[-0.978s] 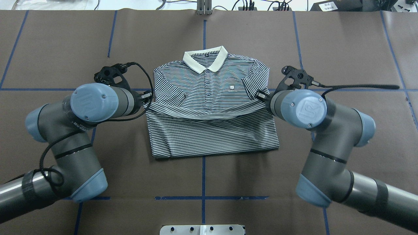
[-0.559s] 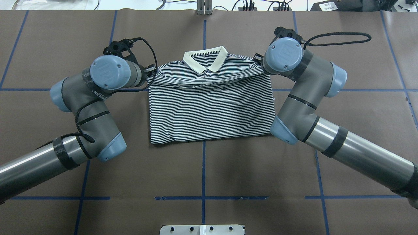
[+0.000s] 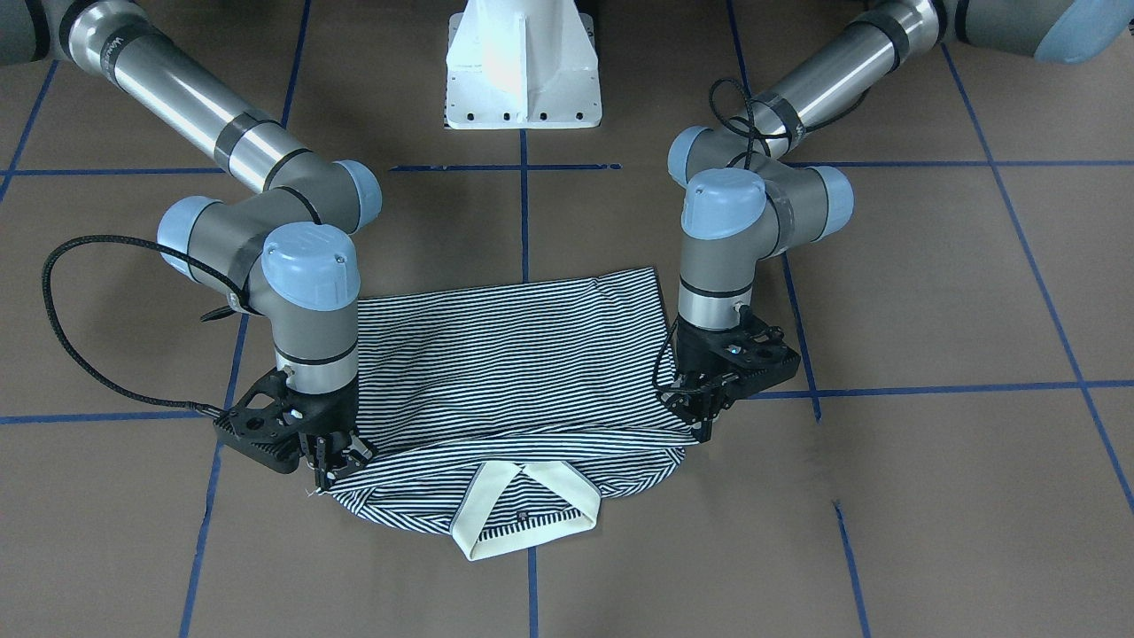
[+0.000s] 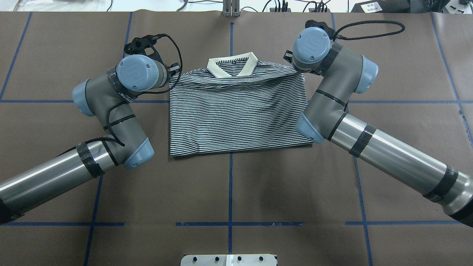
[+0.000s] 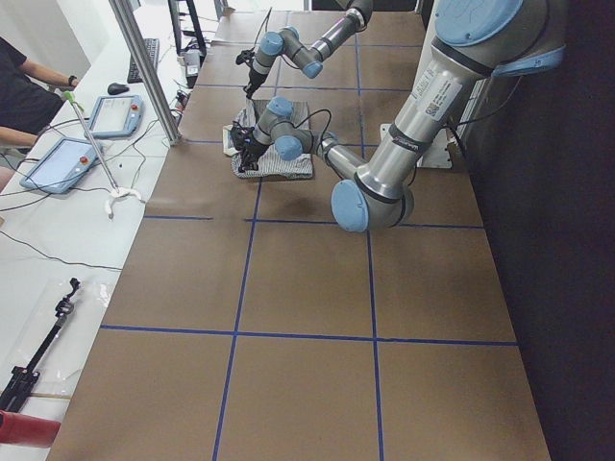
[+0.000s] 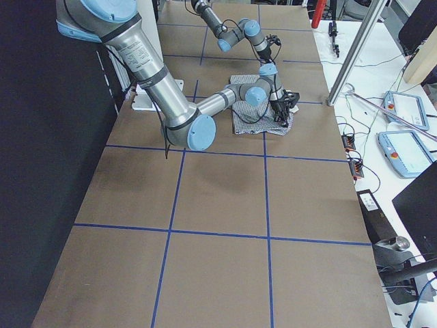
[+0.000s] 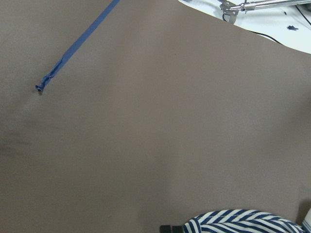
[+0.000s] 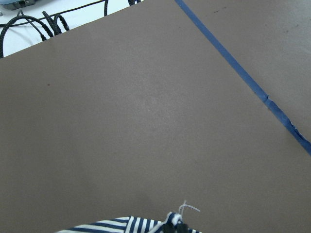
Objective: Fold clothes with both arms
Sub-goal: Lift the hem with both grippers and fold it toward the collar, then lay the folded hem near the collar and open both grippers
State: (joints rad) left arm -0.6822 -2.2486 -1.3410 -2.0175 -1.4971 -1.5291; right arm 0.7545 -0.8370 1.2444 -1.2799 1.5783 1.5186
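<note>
The shirt (image 4: 236,111) lies on the worktop (image 4: 236,192), hem doubled up to the shoulders, stretched between both end effectors. The left end effector (image 3: 702,421) pinches one hem corner, the right end effector (image 3: 332,465) the other, with the collar (image 3: 523,514) just beyond them. Best play, I'd say: lower both corners level, just short of the collar, release together, then lift straight up.
</note>
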